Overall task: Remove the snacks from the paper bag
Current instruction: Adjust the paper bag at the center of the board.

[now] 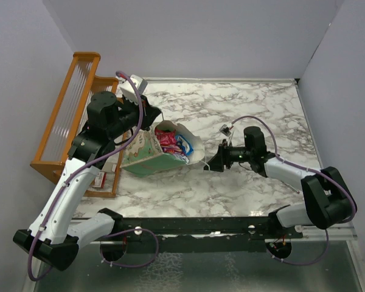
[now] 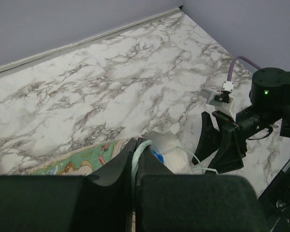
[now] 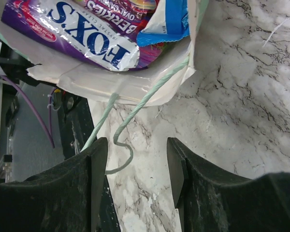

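Top external view: left gripper (image 1: 153, 119) pinches the paper bag (image 1: 143, 156) by its handle (image 2: 136, 157); right gripper (image 1: 207, 165) gapes near the snacks (image 1: 169, 141).

A robot lab's test cell, by every sign. Plain lilac walls (image 1: 201, 36) box in a marble-print table (image 1: 261, 103) at 9, 12 and 3 o'clock. At 6 o'clock a black rail (image 1: 201, 226) is bolted to the edge, carrying the left arm (image 1: 67, 194) and right arm (image 1: 286, 170) — both trail purple cables (image 1: 255, 118). An orange rack (image 1: 67, 115) stands at 9 o'clock.
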Available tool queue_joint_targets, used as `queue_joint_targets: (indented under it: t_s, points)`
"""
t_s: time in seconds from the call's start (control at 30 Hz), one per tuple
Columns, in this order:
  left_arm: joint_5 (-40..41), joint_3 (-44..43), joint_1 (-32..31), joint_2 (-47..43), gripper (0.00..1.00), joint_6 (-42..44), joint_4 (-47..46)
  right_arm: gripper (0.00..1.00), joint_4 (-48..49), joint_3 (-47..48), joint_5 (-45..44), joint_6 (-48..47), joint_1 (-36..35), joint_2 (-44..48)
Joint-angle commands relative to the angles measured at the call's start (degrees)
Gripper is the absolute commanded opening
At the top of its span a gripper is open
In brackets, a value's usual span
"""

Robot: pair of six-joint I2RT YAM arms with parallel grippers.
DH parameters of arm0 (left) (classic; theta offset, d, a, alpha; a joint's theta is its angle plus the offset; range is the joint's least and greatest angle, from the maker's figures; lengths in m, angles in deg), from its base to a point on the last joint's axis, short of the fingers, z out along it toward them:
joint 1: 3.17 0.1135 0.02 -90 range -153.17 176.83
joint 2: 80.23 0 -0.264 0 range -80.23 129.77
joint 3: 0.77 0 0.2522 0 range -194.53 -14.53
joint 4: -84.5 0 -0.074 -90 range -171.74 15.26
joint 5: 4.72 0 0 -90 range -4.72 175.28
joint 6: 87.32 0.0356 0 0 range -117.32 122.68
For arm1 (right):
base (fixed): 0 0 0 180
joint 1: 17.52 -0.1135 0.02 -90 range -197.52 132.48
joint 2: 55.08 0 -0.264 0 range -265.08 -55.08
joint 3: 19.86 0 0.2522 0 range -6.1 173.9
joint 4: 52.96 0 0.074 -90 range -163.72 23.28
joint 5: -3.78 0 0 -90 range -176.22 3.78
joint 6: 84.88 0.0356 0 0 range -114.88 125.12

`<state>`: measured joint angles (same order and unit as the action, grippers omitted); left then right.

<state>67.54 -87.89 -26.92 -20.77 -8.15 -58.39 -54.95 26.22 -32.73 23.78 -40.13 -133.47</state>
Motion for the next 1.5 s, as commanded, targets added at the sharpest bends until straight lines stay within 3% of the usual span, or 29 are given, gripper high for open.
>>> queue_joint_targets:
  t_s: [0.0,0.1,0.27,0.37,0.6,0.7,0.83,0.97,1.17,1.27,1.4,1.47]
  points:
    - [-1.9,-3.09,-0.25,-1.52,0.0,-1.01,-2.8,0.53,9.84,0.51,2.05,4.56,-0.3,-3.09]
    - [-1.93,-3.18,-0.25,-1.52,0.0,-0.99,-2.66,0.5,14.19,0.04,2.17,6.37,-0.37,-4.81]
    - [-1.95,-3.28,-0.25,-1.52,0.0,-0.87,-2.5,0.3,15.86,0.6,2.73,6.69,-0.97,-8.49]
    - [-1.7,-2.98,-0.27,-1.5,0.0,-0.26,-2.43,0.04,13.77,0.5,2.22,6.41,-1.44,-8.89]
    - [1.05,-3.95,-0.22,1.37,0.0,4.02,-4.83,0.01,-0.86,-0.07,-6.14,2.73,-6.35,-0.27]
    - [0.78,-2.42,-0.25,2.68,0.0,6.1,-9.03,0.01,-1.74,-0.89,-8.41,5.37,-10.15,3.21]
    - [-6.18,-2.13,-0.25,4.73,0.0,5.34,-10.14,0.01,-1.08,-2.83,-11.56,8.26,-12.09,6.85]
    - [-17.03,4.35,-0.33,1.47,0.0,1.05,-15.73,0.03,-6.46,-3.79,-20.75,7.3,-12.11,9.44]
    - [-20.06,11.73,-0.33,-5.95,0.0,-7.11,-19.6,0.15,-14.02,-2.64,-27.45,5.59,-12.11,11.76]
    - [-19.33,13.63,-0.33,-7.92,0.0,-7.7,-18.01,0.24,-18.0,-0.7,-31.94,3.66,-12.11,15.25]
    - [-17.71,14.5,-0.34,-8.96,0.0,-7.17,-14.59,0.44,-22.12,2.43,-38.0,-0.84,-12.11,20.5]
    - [-17.2,14.25,-0.33,-9.1,0.0,-7.13,-13.81,0.53,-22.07,3.86,-36.11,-4.38,-12.29,22.45]
